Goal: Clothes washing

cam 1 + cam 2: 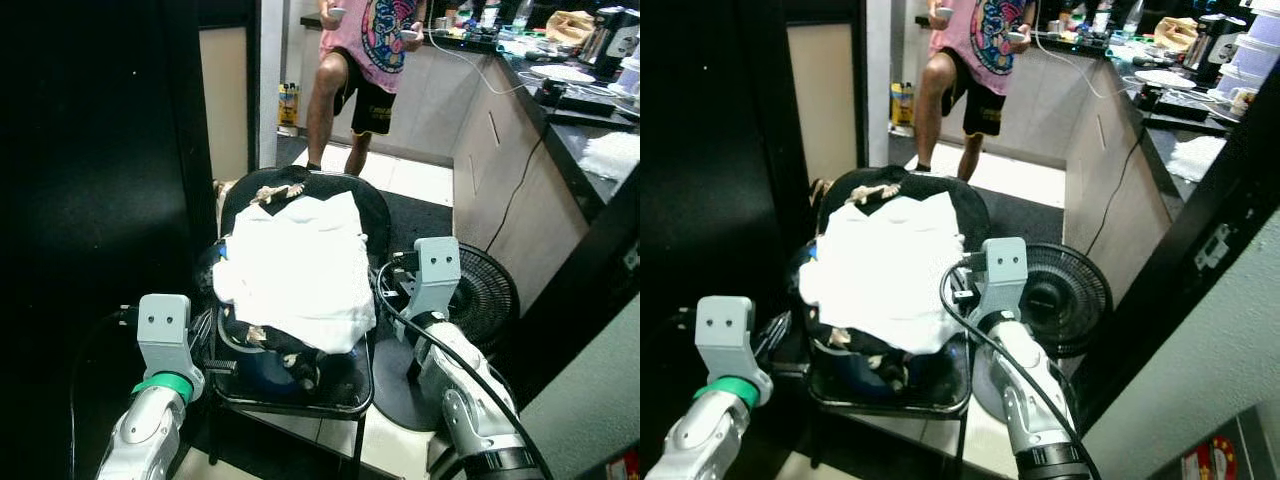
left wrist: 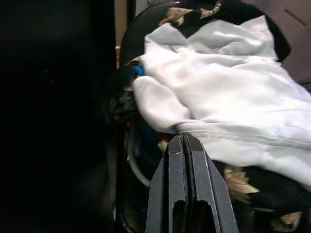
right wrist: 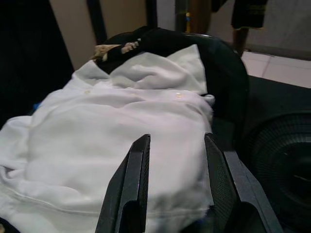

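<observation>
Seen from the head, looking forward and down over a black chair (image 1: 365,385) heaped with a white shirt (image 1: 295,265); right eye offset, catching more of the floor fan (image 1: 1065,295). Shot close from each wrist, along the black fingers (image 3: 133,189) toward the same shirt. Shared across all four: shirt and chair back.

white shirt (image 1: 300,265) soft matt cloth; chair (image 1: 372,235) glossy blk
</observation>
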### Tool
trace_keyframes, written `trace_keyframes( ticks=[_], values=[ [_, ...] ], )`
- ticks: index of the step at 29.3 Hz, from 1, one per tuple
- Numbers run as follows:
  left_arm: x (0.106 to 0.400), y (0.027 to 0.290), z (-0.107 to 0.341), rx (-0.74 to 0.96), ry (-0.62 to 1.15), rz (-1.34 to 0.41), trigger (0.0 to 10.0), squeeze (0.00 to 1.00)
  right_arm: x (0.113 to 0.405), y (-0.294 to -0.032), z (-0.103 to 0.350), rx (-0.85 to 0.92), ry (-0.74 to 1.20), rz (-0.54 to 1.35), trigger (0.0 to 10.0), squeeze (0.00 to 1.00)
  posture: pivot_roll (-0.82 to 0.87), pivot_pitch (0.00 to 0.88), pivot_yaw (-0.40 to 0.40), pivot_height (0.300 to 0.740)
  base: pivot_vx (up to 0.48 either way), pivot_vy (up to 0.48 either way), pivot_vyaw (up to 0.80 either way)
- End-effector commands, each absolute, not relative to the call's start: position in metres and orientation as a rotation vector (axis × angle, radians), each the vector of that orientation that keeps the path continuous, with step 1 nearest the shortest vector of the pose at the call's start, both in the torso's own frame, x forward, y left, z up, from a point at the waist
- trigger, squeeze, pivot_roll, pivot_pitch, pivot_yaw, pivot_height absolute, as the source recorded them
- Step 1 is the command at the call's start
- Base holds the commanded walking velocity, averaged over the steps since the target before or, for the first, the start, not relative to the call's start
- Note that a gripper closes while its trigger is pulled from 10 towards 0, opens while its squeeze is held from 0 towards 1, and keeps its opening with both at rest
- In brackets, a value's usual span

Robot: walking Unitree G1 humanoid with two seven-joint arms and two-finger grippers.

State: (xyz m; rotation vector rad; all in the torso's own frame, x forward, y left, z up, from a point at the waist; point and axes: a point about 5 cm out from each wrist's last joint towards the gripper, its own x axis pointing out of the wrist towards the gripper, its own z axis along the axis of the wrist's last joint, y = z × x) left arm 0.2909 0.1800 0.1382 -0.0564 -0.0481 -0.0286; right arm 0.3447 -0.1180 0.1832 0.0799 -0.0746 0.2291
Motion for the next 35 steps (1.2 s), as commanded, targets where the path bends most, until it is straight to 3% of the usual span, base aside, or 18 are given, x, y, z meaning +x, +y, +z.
trace_keyframes(
  ticks=[1, 20, 29, 35],
  values=[
    [0.290, 0.179, 0.134, -0.057, -0.034, -0.037, 10.0, 0.00, 0.346, -0.120, 0.183, 0.073, -0.076, 0.221, 10.0, 0.00, 0.02, 0.008, -0.022, 0.740, 0.000, 0.000, 0.00],
    [0.290, 0.177, 0.130, -0.028, -0.026, -0.026, 10.0, 0.00, 0.347, -0.118, 0.183, 0.054, -0.082, 0.249, 10.0, 0.00, 0.03, 0.003, -0.034, 0.740, 0.000, 0.000, 0.00],
    [0.294, 0.186, 0.135, -0.001, -0.021, -0.055, 10.0, 0.00, 0.347, -0.115, 0.177, 0.087, -0.081, 0.205, 10.0, 0.00, 0.07, 0.000, 0.072, 0.740, 0.000, 0.000, 0.00],
    [0.297, 0.187, 0.139, -0.007, -0.030, -0.068, 10.0, 0.00, 0.346, -0.117, 0.174, 0.103, -0.077, 0.180, 10.0, 0.00, 0.06, 0.000, 0.070, 0.740, 0.000, 0.000, 0.00]
  ],
)
